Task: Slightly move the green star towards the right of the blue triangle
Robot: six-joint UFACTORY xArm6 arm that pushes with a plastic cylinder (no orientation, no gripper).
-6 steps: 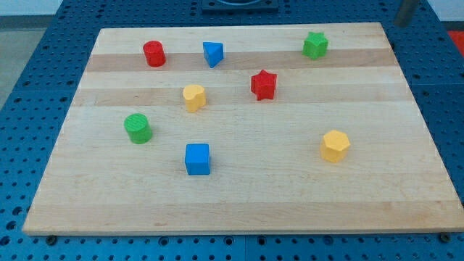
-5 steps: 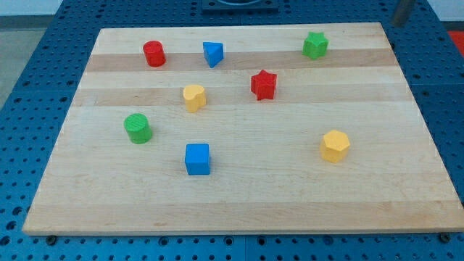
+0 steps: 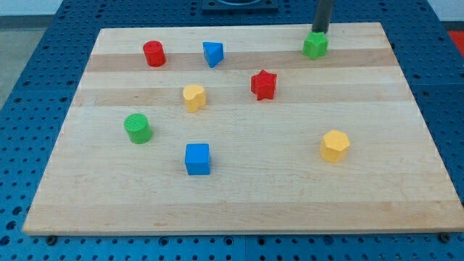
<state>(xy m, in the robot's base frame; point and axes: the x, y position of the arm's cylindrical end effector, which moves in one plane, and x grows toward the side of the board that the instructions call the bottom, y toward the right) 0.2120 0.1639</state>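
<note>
Near the bench's (image 3: 239, 210) top right corner, the green star (image 3: 315, 46) sat with the jawless rod's tip (image 3: 319, 32) touching its top edge; light, stiff and likely slippery, it should be nudged from its right side toward the blue triangle (image 3: 212, 54).

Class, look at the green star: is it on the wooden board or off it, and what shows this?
On the board. The green star sits on the wooden board near its top edge, my tip just above it.
</note>
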